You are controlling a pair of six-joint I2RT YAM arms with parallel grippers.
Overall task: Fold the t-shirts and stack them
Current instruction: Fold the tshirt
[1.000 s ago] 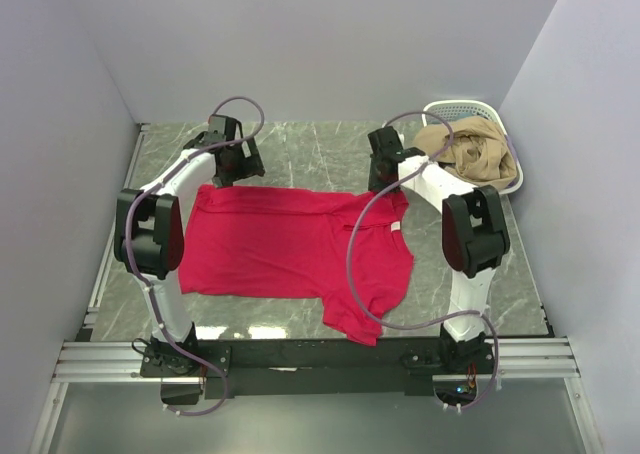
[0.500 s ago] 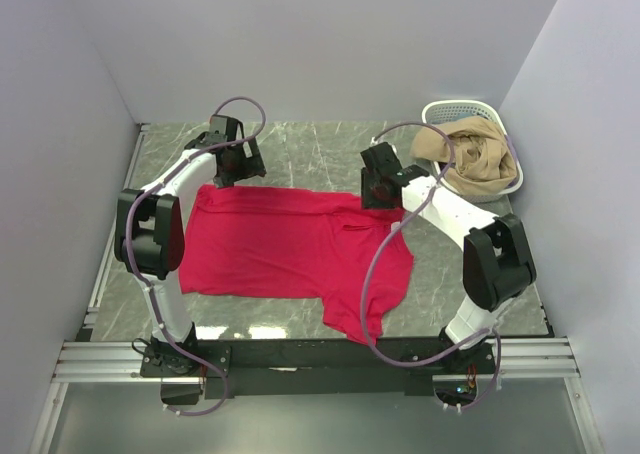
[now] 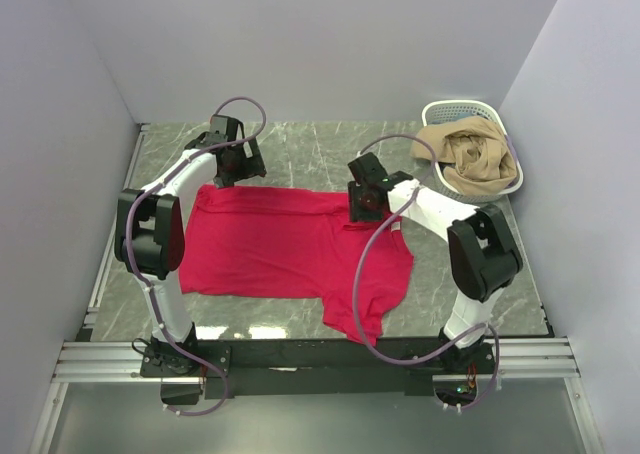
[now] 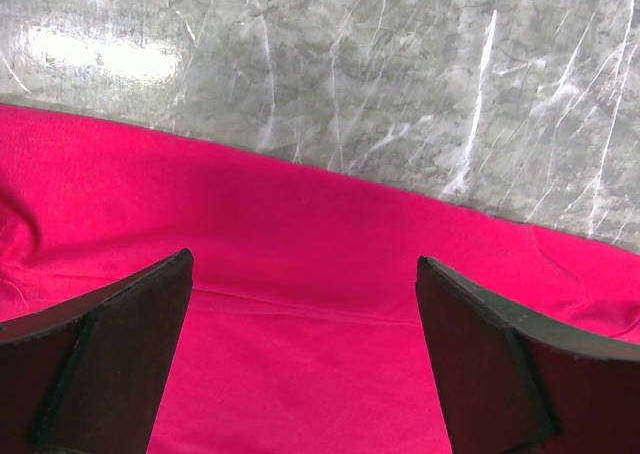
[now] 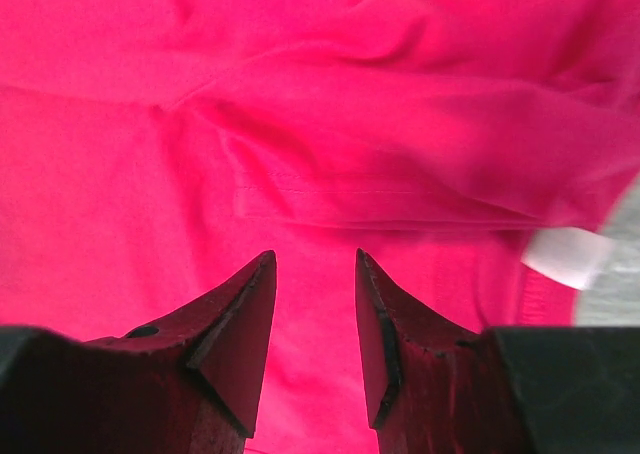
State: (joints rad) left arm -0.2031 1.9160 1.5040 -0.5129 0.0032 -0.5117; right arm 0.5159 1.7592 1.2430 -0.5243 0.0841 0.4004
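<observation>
Swung leftward since a second ago, the right hand (image 3: 362, 198) now sits over the collar end of the red t-shirt (image 3: 280, 242), with its elbow swung slightly outward and toward the near edge. The t-shirt lies spread on the marble surface (image 3: 310, 146) between the two arms, one sleeve trailing toward the near edge. From above, the right hand's own body hides its tips. The right wrist view shows its fingers (image 5: 235, 324) a narrow way apart, rumpled red cloth under the gap and nothing pinched, with a white neck label (image 5: 565, 257) off to one side. Farther back on the left, the left hand (image 3: 232, 166) hangs over the t-shirt's far edge. Its wrist view shows fingers (image 4: 110, 354) spread wide over the cloth, with bare marble beyond. In the far right corner a white basket (image 3: 445, 107) holds tan cloth (image 3: 475, 154).
</observation>
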